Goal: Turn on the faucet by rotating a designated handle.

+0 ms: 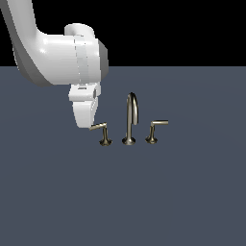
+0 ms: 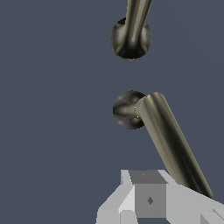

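Observation:
The faucet stands mid-scene with a tall arched spout and two lever handles. The handle on the exterior view's left has its thin lever pointing left. My gripper hangs from the white arm just left of that lever's tip, its fingers together with nothing between them. In the wrist view the handle's lever runs from its round post toward my fingers and ends right beside them; whether they touch I cannot tell. The spout's base lies beyond.
The twin handle, with its lever pointing right, stands on the exterior view's right of the spout. All three pieces rest on a flat dark grey-blue surface. The bulky white arm fills the upper left of the exterior view.

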Available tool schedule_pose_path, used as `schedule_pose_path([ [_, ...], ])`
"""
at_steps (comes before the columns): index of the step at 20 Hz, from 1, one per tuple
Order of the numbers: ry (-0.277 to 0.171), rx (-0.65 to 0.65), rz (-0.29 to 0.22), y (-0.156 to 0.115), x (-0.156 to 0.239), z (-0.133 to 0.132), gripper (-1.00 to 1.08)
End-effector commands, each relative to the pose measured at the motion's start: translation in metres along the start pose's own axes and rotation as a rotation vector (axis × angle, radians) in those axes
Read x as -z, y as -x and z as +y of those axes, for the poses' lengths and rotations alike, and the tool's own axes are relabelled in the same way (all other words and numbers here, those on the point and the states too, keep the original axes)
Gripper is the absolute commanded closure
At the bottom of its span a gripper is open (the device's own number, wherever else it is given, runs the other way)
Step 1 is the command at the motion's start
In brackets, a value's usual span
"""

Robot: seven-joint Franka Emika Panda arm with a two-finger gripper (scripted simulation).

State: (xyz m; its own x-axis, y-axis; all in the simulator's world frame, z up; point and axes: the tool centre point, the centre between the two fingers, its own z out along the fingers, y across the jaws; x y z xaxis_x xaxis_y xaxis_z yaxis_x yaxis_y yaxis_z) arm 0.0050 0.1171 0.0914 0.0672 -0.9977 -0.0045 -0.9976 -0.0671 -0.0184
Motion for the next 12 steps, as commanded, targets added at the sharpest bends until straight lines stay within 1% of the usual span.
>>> schedule_pose_path([
  [1, 0.013, -0.001, 0.004, -0.003, 0.000, 0.014, 1.08],
  [8, 0.018, 0.003, 0.004, -0.005, 0.001, 0.038, 1.08],
  [9, 0.018, 0.003, 0.004, -0.005, 0.001, 0.038, 1.08],
  [10, 0.009, 0.008, 0.000, -0.001, 0.000, 0.031, 1.08],
  [12, 0.011, 0.007, 0.001, -0.008, 0.000, 0.036, 1.08],
])
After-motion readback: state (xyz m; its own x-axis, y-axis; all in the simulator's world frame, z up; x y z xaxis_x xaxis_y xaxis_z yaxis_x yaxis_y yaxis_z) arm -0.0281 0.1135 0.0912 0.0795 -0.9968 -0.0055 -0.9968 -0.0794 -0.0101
